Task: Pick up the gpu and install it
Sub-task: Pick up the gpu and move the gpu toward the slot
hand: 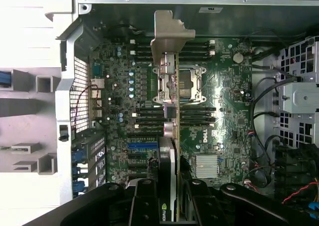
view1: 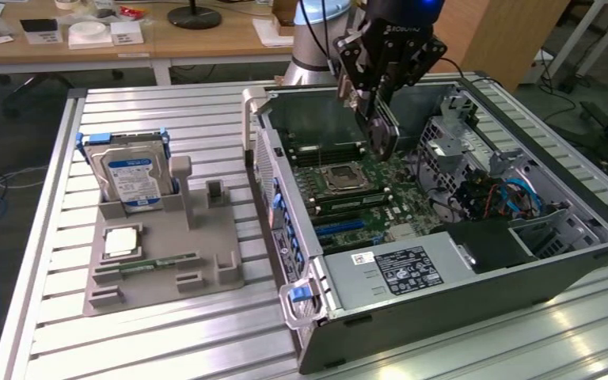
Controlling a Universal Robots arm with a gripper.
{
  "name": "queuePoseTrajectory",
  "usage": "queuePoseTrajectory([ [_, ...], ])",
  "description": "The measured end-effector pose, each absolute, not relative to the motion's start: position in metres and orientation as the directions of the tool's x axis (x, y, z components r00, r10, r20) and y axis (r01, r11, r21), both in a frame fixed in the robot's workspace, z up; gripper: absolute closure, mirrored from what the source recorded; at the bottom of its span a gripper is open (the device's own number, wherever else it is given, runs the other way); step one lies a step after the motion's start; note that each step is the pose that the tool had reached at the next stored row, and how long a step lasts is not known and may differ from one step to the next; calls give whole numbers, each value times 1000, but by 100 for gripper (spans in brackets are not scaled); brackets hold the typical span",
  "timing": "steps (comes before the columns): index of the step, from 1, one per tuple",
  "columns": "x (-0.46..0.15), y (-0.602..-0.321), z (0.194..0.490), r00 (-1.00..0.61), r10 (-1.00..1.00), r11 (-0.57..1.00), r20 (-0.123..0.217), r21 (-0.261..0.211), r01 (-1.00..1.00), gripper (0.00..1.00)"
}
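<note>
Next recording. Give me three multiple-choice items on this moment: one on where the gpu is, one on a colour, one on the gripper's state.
1. Where is the gpu?
A. Lying on the floor.
B. Above the motherboard, inside the open computer case.
C. On the wooden desk behind.

2. What colour is the label on the hard drive?
A. Blue.
B. Red.
C. Yellow.

3. How is the gripper?
A. Open and empty.
B. Shut on the gpu.
C. Shut on the hard drive.

Answers:
1 B: the card hangs edge-on over the board in both views.
2 A: the drive, standing in the grey holder, shows a blue label.
3 B: the wrist view shows the gripper's fingers on both sides of the card.
</note>
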State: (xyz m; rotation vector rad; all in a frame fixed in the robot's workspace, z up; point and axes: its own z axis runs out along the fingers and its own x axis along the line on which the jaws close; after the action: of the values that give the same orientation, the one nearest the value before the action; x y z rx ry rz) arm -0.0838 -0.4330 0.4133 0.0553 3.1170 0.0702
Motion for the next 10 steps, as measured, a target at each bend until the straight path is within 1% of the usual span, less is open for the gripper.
queuePoseTrajectory([
  [10,-80,-433,413,-999,36,998,-22,45,35,74],
])
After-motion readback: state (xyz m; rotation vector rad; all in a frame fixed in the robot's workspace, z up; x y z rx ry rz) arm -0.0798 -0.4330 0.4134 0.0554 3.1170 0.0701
